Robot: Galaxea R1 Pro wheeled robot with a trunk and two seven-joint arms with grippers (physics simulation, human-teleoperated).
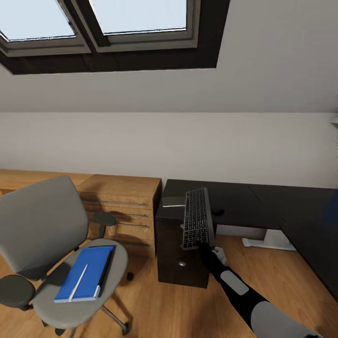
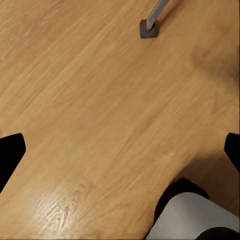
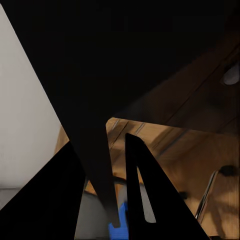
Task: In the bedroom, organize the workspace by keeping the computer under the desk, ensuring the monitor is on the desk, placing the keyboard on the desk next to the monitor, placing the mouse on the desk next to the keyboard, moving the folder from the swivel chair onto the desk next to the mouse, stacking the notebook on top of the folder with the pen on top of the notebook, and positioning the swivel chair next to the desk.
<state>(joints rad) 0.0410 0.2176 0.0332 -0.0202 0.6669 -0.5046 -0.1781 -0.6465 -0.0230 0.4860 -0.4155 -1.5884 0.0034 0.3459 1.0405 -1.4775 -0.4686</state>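
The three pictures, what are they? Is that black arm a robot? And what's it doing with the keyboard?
Yes, it's a robot in a computer-made attic room. The big picture comes from a camera on its head, looking down. The black and grey arm is its right arm, and its right gripper pinches the near end of the keyboard, which is held tilted in the air by the black desk's edge. A small dark mouse sits on the desk.

On the grey swivel chair lies a blue folder with a white pen on it.

The other two pictures come from cameras by each hand. The left one looks down at the wood floor, with its dark fingers spread wide. The right one looks along its dark fingers, closed on the keyboard's thin edge.
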